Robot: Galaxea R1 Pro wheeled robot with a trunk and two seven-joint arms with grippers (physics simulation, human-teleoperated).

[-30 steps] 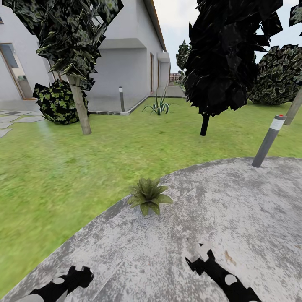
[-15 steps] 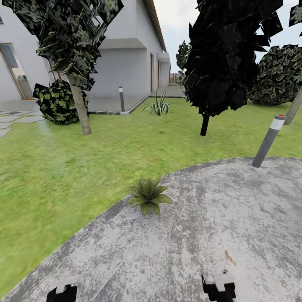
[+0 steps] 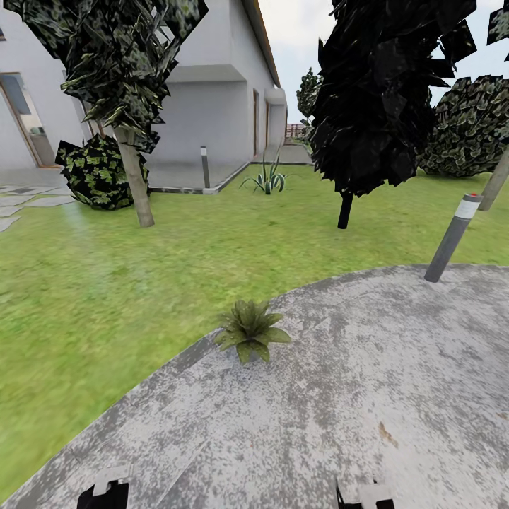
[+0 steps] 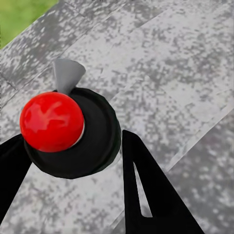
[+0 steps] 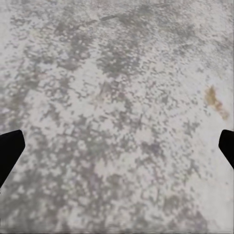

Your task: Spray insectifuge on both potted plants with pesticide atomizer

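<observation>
Both arms sit low at the near edge of the head view. The left gripper [image 4: 68, 161] is clamped on the pesticide atomizer [image 4: 73, 134], red top toward its wrist camera. The right gripper [image 5: 117, 146] has fingers spread wide over bare patio [image 3: 396, 353]. One potted plant [image 3: 251, 331] stands at the patio's far-left edge, beside the lawn [image 3: 106, 283].

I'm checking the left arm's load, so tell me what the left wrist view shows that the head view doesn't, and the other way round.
Left wrist view: the black cylindrical pesticide atomizer with its red ball top and grey nozzle, sitting between the left gripper and its dark fingers.

Head view: one small potted plant with pointed green leaves at the patio's edge, the grey bollard post, trees and the white house.

Both: the mottled grey paved patio and green lawn.
</observation>
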